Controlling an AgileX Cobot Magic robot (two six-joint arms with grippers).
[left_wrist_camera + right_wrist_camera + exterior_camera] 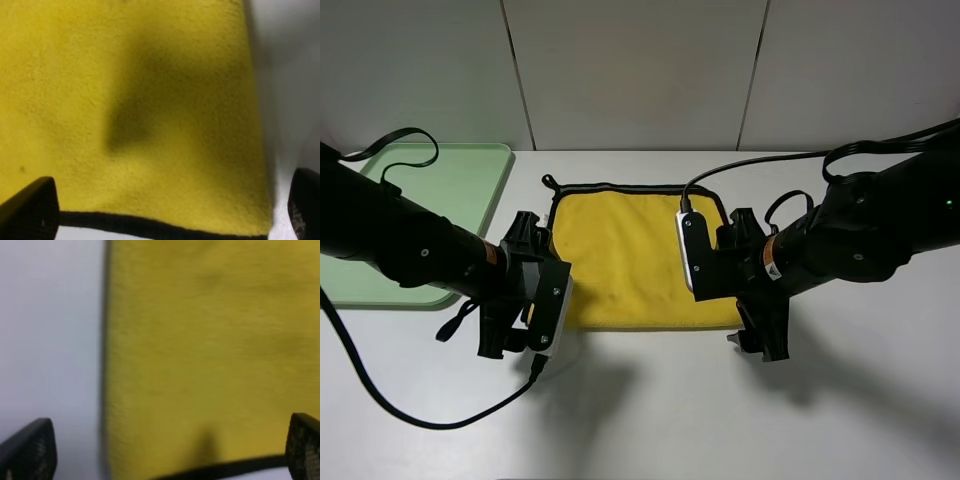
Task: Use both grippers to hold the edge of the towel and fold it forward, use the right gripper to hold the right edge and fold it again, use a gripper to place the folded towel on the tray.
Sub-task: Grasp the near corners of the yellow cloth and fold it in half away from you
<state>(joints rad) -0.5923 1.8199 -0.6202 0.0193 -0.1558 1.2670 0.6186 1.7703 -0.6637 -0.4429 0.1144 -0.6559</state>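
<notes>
The yellow towel (625,258) lies flat on the white table, with its black loop (551,182) at the far left corner. My left gripper (508,343) is open over the near left corner. In the left wrist view the towel (130,100) fills most of the frame, and its black-trimmed edge (150,226) runs between the spread fingertips (30,210). My right gripper (763,343) is open over the near right corner. In the right wrist view the towel (210,340) and its edge (225,469) lie between the open fingertips (304,445). The mint-green tray (450,185) sits at the back left.
A black cable (410,412) loops over the table at the front left. Another cable (405,138) lies across the tray's far side. A panelled wall (640,70) closes the back. Bare table (720,420) lies in front of the towel.
</notes>
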